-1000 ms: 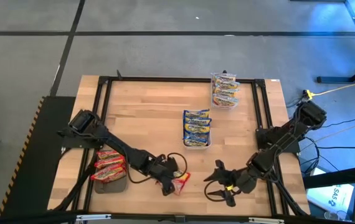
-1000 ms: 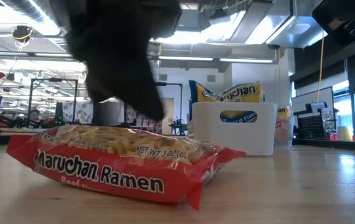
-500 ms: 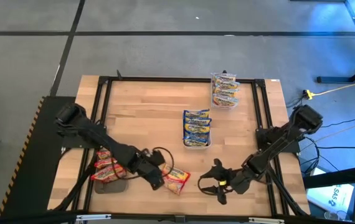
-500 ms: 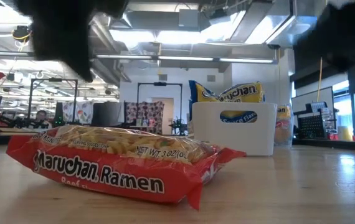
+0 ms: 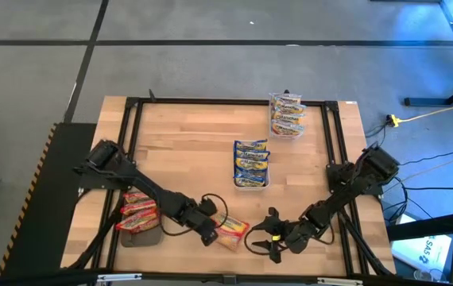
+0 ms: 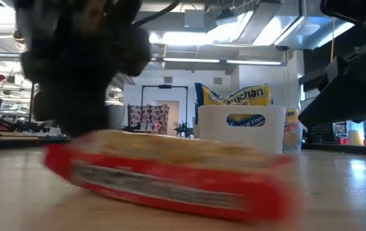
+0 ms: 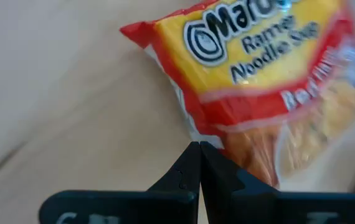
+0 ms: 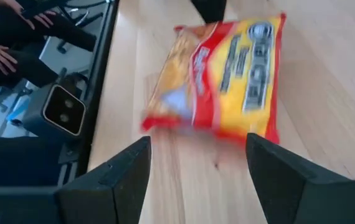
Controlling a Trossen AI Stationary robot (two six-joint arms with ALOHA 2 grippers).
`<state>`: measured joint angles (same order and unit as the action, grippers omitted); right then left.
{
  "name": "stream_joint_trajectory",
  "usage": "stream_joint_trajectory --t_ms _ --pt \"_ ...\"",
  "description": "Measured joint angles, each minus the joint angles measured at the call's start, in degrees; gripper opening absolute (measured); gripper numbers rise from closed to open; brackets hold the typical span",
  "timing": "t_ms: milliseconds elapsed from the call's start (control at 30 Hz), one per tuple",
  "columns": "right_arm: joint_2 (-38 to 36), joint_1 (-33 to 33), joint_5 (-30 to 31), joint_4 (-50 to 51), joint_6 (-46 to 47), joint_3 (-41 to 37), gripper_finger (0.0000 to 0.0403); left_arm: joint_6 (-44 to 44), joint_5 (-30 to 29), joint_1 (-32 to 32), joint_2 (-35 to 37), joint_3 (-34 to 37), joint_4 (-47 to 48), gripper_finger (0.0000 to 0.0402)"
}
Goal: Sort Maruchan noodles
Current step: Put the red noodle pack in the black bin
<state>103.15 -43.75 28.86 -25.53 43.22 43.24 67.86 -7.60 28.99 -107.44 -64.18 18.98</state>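
1. The red-bordered noodle packet (image 5: 230, 233) lies flat on the bench (image 5: 195, 151) near its front edge, between my two arms.
2. It looks light, crinkly and slippery, with brittle noodles inside; I judge a short edge or seam safest.
3. My left fingers (image 7: 199, 163) are pressed together, holding nothing, tips at the packet's edge.
4. My right fingers (image 8: 197, 163) stand wide, empty, facing it.
5. Compared with a second ago, the packet has slid rightward and my right arm has come closer.

The red-bordered packet (image 7: 271, 81) reads "Ramen Noodle Soup", brand name cut off; other print is too blurred.
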Motion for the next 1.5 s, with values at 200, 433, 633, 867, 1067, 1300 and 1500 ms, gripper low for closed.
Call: stream_joint_trajectory --t_ms 200,433,633,867,1067,1300,1500 --pt "-1.71 0.0 -1.53 3.64 -2.0 0.0 0.0233 -3.56 -0.11 -0.41 -2.57 -0.11 -14.22 0.0" --pt "-6.8 -0.87 -3.17 15.81 5.16 0.0 0.0233 -6.67 0.18 -0.44 -2.5 -0.11 -16.68 0.0033" --pt "-5.46 -2.53 -5.82 15.71 19.56 0.01 0.0233 -7.81 1.17 -0.47 -2.42 -0.11 -17.86 0.0108" --pt "0.99 -2.73 -7.48 6.86 37.82 0.0 0.0233 -10.24 0.03 -0.27 -2.47 -0.11 -18.24 0.0157" --pt "5.05 -2.66 -4.59 -1.35 44.36 0.26 0.0233 -11.5 -2.05 0.75 -4.08 -0.13 -18.82 0.0157" --pt "5.86 -1.5 -2.06 -1.63 49.06 0.23 0.0233 -12.0 -3.08 2.45 -8.86 -0.23 -24.77 0.0156" --pt "5.92 0.5 -2.07 -0.49 49.63 0.18 0.0233 -14.7 -5.22 3.33 -9.61 -0.22 -27.82 0.0157"
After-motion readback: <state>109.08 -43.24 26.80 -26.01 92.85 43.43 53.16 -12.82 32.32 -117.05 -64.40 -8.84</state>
